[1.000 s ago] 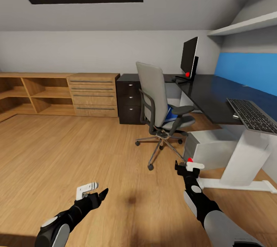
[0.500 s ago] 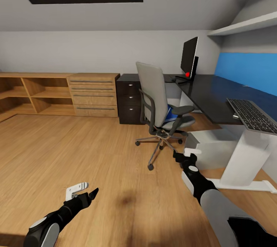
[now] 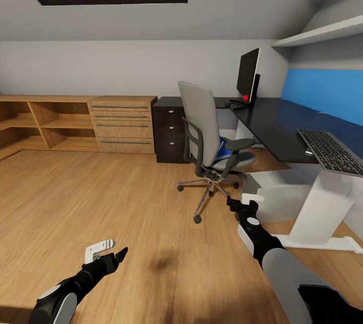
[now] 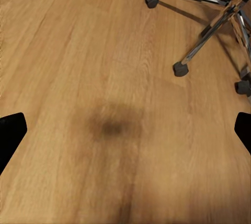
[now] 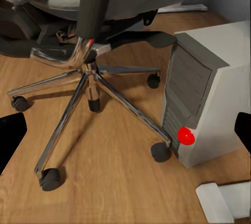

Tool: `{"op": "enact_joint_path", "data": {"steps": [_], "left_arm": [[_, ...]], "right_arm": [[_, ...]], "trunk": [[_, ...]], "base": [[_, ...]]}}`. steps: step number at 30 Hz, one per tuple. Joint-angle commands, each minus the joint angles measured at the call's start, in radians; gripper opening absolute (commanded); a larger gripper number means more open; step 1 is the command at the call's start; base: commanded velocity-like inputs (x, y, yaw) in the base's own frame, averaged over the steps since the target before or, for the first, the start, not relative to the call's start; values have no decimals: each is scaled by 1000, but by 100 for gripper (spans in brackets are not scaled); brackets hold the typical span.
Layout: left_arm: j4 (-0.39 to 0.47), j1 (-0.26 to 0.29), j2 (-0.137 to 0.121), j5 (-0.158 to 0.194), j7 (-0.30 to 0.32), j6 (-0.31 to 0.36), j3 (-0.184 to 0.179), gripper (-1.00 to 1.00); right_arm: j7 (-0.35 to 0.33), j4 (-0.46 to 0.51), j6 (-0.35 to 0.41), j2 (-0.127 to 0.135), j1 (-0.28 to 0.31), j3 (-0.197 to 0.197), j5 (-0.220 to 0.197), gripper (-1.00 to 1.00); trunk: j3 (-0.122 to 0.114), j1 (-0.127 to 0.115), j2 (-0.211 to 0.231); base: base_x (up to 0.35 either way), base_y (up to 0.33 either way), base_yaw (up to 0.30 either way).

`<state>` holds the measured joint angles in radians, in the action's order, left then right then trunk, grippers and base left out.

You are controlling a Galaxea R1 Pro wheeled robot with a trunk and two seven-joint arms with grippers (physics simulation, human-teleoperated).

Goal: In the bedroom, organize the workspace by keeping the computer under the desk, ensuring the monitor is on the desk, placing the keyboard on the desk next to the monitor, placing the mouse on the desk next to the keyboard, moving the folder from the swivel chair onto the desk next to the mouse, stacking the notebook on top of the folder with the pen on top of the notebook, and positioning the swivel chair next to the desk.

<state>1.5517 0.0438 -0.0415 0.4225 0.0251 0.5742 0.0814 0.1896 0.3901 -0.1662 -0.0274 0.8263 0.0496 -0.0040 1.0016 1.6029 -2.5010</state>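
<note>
Swivel chair [image 3: 209, 135] stands on the wood floor [image 3: 101, 203] just beside the desk [image 3: 282, 122], its tall grey back toward the camera and seat toward the desk edge. Folder [image 3: 222, 151] lies on the seat, a bright blue sliver showing between backrest and armrest. Chrome star base and casters show in the right wrist view [image 5: 89, 96], close in front of that arm.

Monitor [image 3: 248, 76] is upright on the far end of the desk, red dot at its lower corner. Keyboard [image 3: 330, 151] lies on the near end, overhanging the edge slightly. A small pale item sits just beside the keyboard, too small to identify.

Computer [image 5: 204, 93], a grey-white tower with a red button, stands on the floor under the desk, next to the chair base.

Right gripper [image 3: 241, 206] hangs low near the chair base, fingers spread apart and empty. Left gripper [image 3: 113, 253] hovers over bare floor, well apart from the chair, also spread and empty.

Black drawer pedestal [image 3: 169, 130] stands behind the chair; light-wood chest [image 3: 122, 123] and open shelving [image 3: 45, 125] run along the back wall.
</note>
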Motion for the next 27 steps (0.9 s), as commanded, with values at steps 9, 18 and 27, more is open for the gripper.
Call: {"op": "enact_joint_path", "data": {"steps": [9, 18, 27], "left_arm": [[1, 1, 0, 1, 3, 7, 2, 100], [1, 1, 0, 0, 3, 6, 3, 100], [1, 1, 0, 0, 2, 6, 3, 100]], "right_arm": [[82, 6, -150, 0, -2, 2, 29, 100], [162, 9, -160, 2, -2, 1, 105, 100], [165, 9, -161, 5, -2, 2, 106, 100]], "trunk": [[1, 0, 0], [1, 0, 0], [1, 0, 0]], "base": [[135, -35, 0], [141, -10, 0], [99, -9, 0]]}}
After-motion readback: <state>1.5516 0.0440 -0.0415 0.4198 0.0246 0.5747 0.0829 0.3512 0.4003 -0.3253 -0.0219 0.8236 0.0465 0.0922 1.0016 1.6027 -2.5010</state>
